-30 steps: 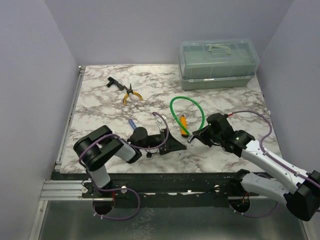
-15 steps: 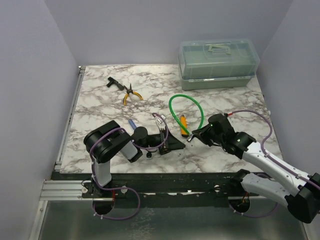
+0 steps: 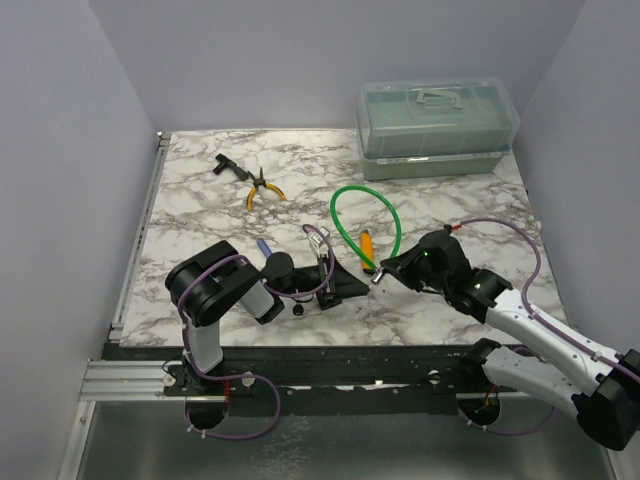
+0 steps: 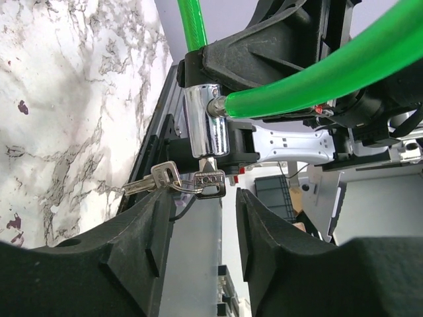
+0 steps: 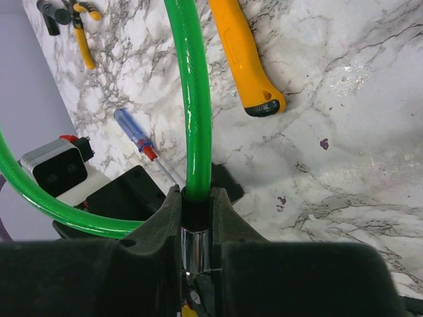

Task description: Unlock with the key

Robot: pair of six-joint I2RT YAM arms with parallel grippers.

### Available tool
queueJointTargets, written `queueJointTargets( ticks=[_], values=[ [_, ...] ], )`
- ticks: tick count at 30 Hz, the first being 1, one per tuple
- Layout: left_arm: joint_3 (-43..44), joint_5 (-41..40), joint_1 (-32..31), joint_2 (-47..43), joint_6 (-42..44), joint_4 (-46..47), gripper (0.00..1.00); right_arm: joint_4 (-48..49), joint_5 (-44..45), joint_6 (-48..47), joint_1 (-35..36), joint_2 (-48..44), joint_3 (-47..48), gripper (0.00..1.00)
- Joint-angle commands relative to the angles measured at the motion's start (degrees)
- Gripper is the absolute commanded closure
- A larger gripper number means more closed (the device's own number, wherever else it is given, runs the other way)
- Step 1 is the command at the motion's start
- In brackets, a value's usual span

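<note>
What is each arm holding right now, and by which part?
The right end effector grips the green cable lock by the black sleeve next to its chrome cylinder. The left end effector holds nothing; it stands open around the tiny flat silver key in that cylinder.

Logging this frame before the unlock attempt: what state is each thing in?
cable lock: looped shut, not yet released
key: inserted in the cable lock
left gripper: open, straddling the key
right gripper: shut on the cable lock
toolbox: lid closed

toolbox (image 3: 438, 128): far right | pliers (image 3: 262, 188): far left | cable lock (image 5: 196, 99): centre, nearer | screwdriver (image 5: 132, 131): left of lock
</note>
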Motion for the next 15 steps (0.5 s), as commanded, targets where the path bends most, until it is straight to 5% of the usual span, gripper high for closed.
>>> queueJointTargets(
  ticks=[1, 15],
  values=[
    [0.6, 0.1, 0.1, 0.6, -0.7, 10.0, 0.52, 6.1, -1.7, -0.8, 0.4, 0.2, -0.4, 1.0],
    [1.2, -2.3, -0.4, 2.1, -0.7, 10.1, 0.62, 9.2, -3.1, -0.8, 0.4, 2.0, -1.0, 1.0]
  ],
)
